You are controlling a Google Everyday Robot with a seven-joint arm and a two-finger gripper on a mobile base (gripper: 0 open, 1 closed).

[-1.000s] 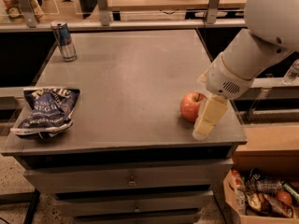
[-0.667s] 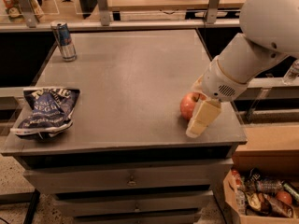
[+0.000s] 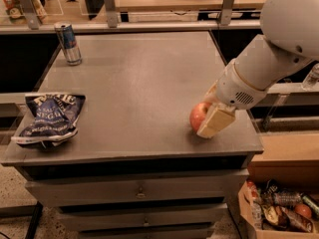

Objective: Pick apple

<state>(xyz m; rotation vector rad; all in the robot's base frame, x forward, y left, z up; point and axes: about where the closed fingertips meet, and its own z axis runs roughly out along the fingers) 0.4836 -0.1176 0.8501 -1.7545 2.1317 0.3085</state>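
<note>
Apple (image 3: 198, 116) sits near front-right edge of table (image 3: 139, 83). The gripper (image 3: 209, 125) is at its right side, touching it and covering that half, so apple lies just left of gripper. Round, no long axis. Gripper is closing on apple.
</note>
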